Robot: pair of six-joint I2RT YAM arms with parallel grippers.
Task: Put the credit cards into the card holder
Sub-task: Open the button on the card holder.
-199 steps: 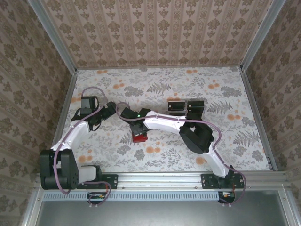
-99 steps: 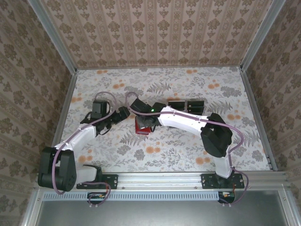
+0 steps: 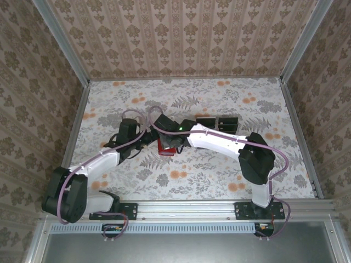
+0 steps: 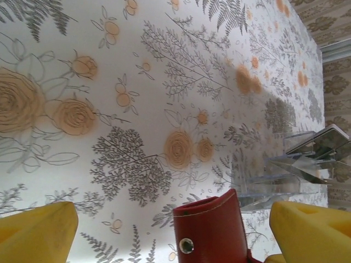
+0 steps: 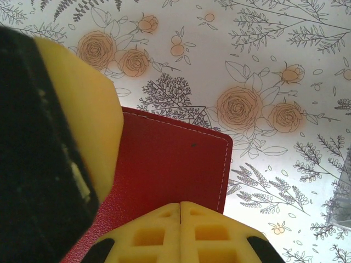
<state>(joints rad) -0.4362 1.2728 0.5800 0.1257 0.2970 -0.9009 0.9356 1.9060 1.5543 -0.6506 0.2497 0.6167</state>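
Floral table [image 3: 285, 159] beneath red card holder [image 5: 170, 164]

Far tabletop [image 3: 181, 93] open; clear tray [image 3: 218, 125] near card holder [image 3: 164, 148].

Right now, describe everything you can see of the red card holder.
The card holder is a flat red wallet of grained, leather-like material, with pale stitching along its edge, a rounded corner and a round metal snap on one flap. The right gripper pinches it near mid-table, over the floral tabletop. One flap pokes up between the yellow fingers of the open left gripper, which do not touch it.
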